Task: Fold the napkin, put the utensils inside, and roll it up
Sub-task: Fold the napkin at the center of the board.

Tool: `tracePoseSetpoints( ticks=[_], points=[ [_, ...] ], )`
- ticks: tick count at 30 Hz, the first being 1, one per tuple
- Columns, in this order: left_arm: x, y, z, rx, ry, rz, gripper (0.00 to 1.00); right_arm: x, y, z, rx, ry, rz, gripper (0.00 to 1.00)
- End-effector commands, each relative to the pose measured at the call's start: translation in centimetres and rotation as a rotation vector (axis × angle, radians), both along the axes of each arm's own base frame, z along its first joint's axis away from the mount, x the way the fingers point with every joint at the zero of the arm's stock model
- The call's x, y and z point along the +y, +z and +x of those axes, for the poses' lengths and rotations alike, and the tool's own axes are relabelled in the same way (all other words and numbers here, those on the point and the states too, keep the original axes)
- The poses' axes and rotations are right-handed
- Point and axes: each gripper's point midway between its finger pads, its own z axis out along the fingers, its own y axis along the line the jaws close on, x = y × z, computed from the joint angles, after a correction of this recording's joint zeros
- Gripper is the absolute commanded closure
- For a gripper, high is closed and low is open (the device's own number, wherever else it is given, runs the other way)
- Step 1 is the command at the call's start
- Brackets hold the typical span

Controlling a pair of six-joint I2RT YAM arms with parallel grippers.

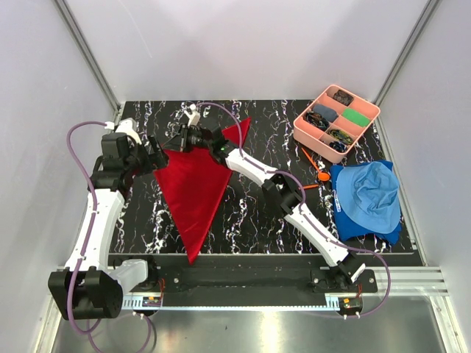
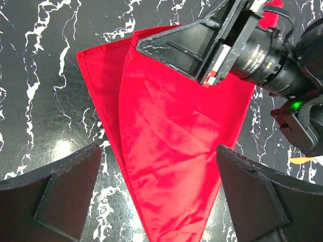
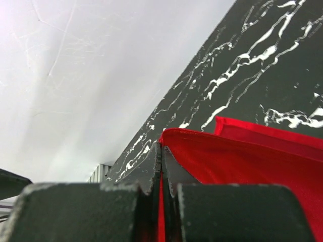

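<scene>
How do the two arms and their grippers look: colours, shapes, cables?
Both the left arm and the right arm have white shells between black joints. A purple cable loops along each. The left gripper and right gripper have flat, dark grey fingers with scuffed pale edges. A small green light glows near the right wrist.
</scene>
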Motion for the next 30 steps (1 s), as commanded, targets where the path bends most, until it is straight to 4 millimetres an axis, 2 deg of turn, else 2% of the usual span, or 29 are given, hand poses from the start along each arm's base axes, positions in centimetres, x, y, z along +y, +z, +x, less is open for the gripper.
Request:
tracePoseSetpoints(
  ticks=[1,11,12,14,15,17,20,22,23,24,25,26,27,28,29,30],
  points=[
    [-0.1,2.0,0.9,-0.074,-0.006,-0.018,0.01,1.2,3.1,-1.3,-0.081,0.034,0.080,1.00],
    [-0.2,2.0,0.9,-0.074,-0.009,-0.023,0.01,1.3,1.0,-0.9,-0.069,0.018,0.049,1.00],
    [-0.1,2.0,0.9,-0.074,-0.007,-0.023,0.01,1.3,0.7,-0.9,-0.067,0.021,0.043,0.94],
    [-0.1,2.0,0.9,-0.074,-0.008,-0.024,0.01,1.3,0.6,-1.0,-0.075,0.026,0.038,0.66],
    [-0.2,2.1,0.9,-0.074,-0.009,-0.023,0.01,1.3,0.6,-1.1,-0.078,0.033,0.035,0.48],
    [-0.1,2.0,1.0,-0.075,-0.007,-0.023,0.01,1.3,0.8,-1.3,-0.086,0.044,0.036,0.34],
    [-0.1,2.0,0.9,-0.075,-0.007,-0.022,0.01,1.2,1.6,-1.6,-0.108,0.058,0.036,0.30],
    [-0.1,2.1,1.0,-0.079,-0.009,-0.020,0.01,1.1,3.0,-1.8,-0.134,0.071,0.042,0.28],
    [0.0,2.0,0.9,-0.077,-0.008,-0.019,0.01,1.0,2.8,-2.0,-0.131,0.076,0.033,0.26],
    [0.0,2.1,0.9,-0.079,-0.009,-0.015,0.01,0.7,4.3,-2.2,-0.157,0.081,0.040,0.26],
    [-0.1,2.1,0.9,-0.079,-0.010,-0.015,0.01,0.5,4.8,-2.2,-0.165,0.082,0.038,0.25],
    [0.0,2.1,0.9,-0.081,-0.009,-0.014,0.01,0.2,3.8,-2.3,-0.146,0.082,0.011,0.25],
    [0.1,2.2,0.9,-0.083,-0.009,-0.013,0.01,-0.2,5.8,-2.4,-0.174,0.077,0.020,0.24],
    [0.0,2.1,0.9,-0.083,-0.012,-0.011,0.01,-0.9,6.1,-2.1,-0.175,0.071,0.013,0.24],
    [0.0,2.3,0.9,-0.088,-0.014,-0.010,0.01,-1.7,4.5,-2.0,-0.142,0.070,-0.024,0.24],
    [0.0,2.4,0.8,-0.091,-0.016,-0.009,0.01,-2.6,7.0,-2.0,-0.161,0.055,-0.014,0.24]
  ],
)
